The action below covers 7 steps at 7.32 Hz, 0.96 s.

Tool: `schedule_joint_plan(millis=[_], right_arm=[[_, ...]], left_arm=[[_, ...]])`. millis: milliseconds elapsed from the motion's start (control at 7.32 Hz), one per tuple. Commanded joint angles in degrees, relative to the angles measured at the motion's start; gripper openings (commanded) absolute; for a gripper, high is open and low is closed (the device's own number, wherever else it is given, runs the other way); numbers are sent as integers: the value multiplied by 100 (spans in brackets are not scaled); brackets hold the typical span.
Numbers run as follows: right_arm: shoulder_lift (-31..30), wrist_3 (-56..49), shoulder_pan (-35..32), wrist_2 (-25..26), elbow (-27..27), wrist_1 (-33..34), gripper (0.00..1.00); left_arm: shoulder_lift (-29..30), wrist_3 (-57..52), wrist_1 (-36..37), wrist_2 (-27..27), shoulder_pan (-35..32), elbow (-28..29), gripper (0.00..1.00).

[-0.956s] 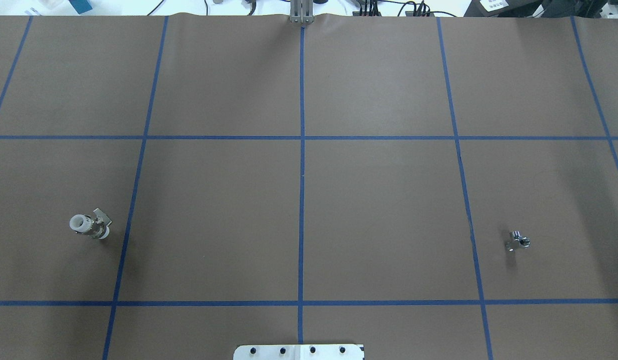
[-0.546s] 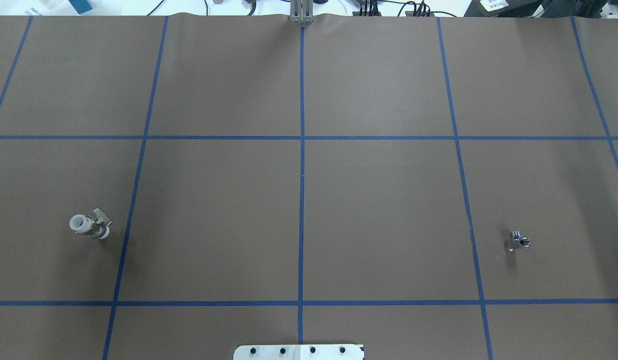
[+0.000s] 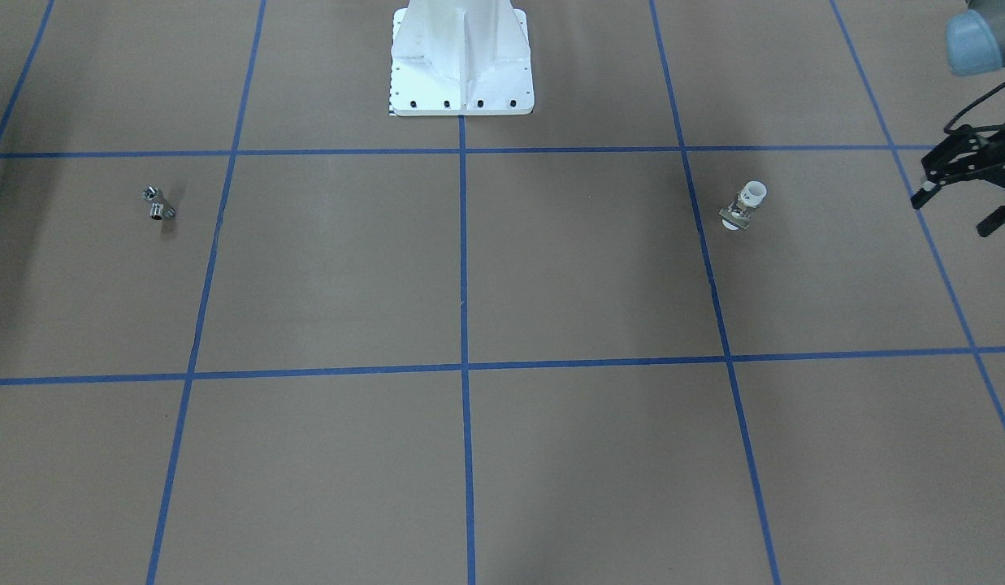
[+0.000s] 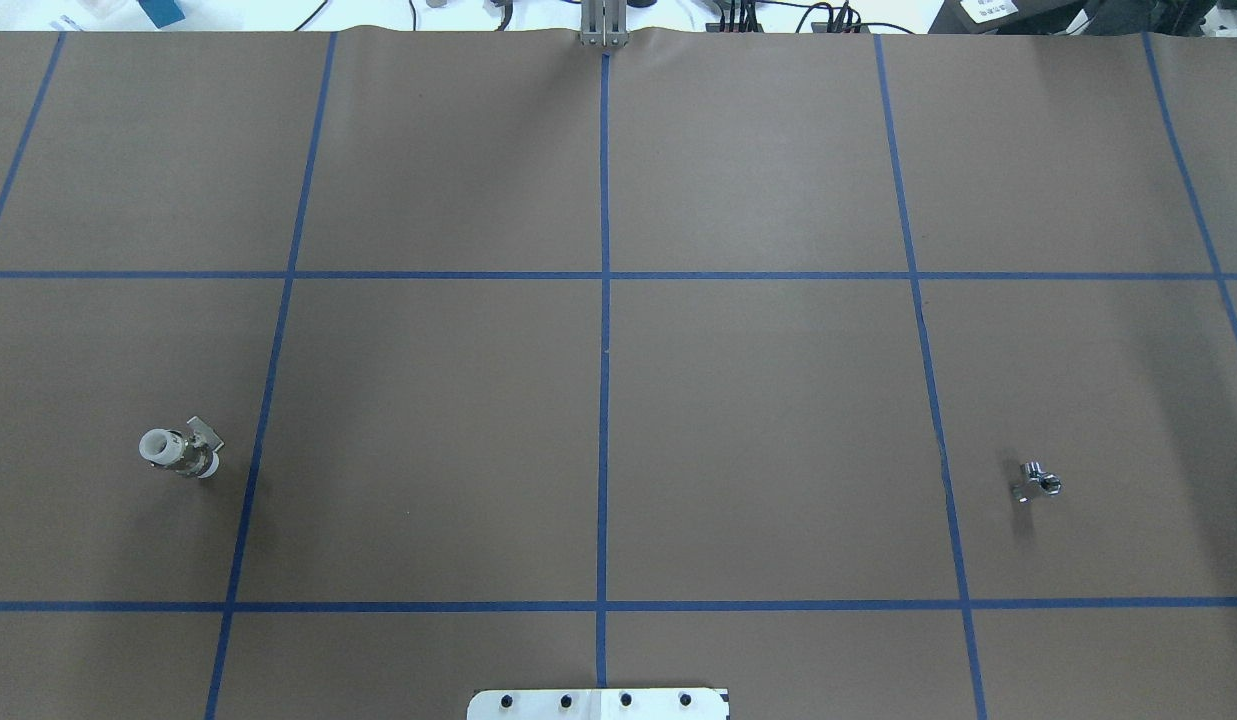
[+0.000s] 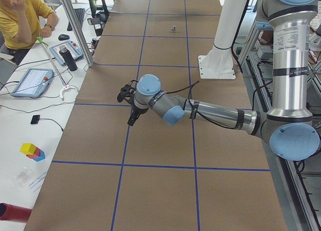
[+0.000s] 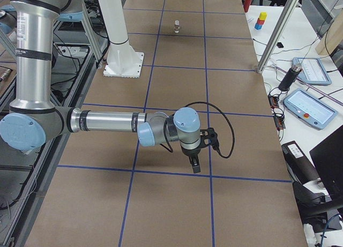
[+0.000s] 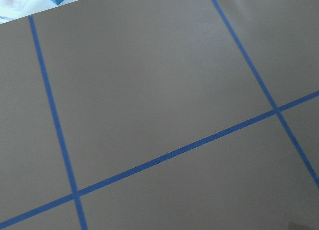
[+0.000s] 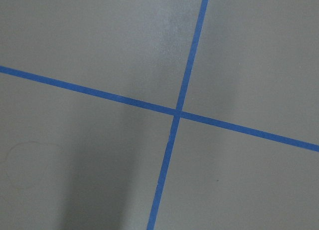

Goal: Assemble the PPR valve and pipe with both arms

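The PPR valve (image 4: 181, 452) stands on the brown mat at the robot's left, with white ends and a tab handle; it also shows in the front view (image 3: 744, 207) and far off in the right view (image 6: 177, 26). The pipe (image 4: 1037, 482), a small silver fitting, lies at the robot's right, also in the front view (image 3: 157, 205) and the left view (image 5: 173, 28). My left gripper (image 3: 953, 213) hangs open and empty beyond the valve, outboard of it, and shows in the left view (image 5: 128, 106). My right gripper (image 6: 194, 165) shows only in the right view; it is open and empty.
The white pedestal base (image 3: 461, 65) stands at the robot's edge of the mat (image 4: 598, 703). Blue tape lines divide the mat. Both wrist views show mat and tape, the left one also the white desk edge and a blue object. An operator (image 5: 20, 15) sits at a side desk with tablets.
Valve and pipe have not moved. A small dark speck has appeared at the overhead view's left edge.
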<state>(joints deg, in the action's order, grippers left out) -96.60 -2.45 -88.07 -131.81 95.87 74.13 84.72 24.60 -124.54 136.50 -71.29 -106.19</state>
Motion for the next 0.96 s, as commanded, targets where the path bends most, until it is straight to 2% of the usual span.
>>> schedule_joint_plan(millis=[0, 137, 273, 683, 820], right_arm=[[-7, 7, 0, -11, -583, -842, 100], [-7, 7, 0, -28, -935, -1517, 100], [-7, 25, 0, -90, -1051, -1777, 100], [-7, 34, 0, -99, -1123, -1761, 100], [-7, 34, 0, -99, -1123, -1762, 100]], left_arm=[[-209, 1210, -114, -454, 772, -357, 100], [-236, 1675, -97, -1084, 1297, -515, 100], [-228, 2245, -80, -1500, 1859, -638, 100], [-210, 3023, -36, -2354, 2987, -842, 100], [-210, 3025, 243, -2643, 3164, -842, 100]])
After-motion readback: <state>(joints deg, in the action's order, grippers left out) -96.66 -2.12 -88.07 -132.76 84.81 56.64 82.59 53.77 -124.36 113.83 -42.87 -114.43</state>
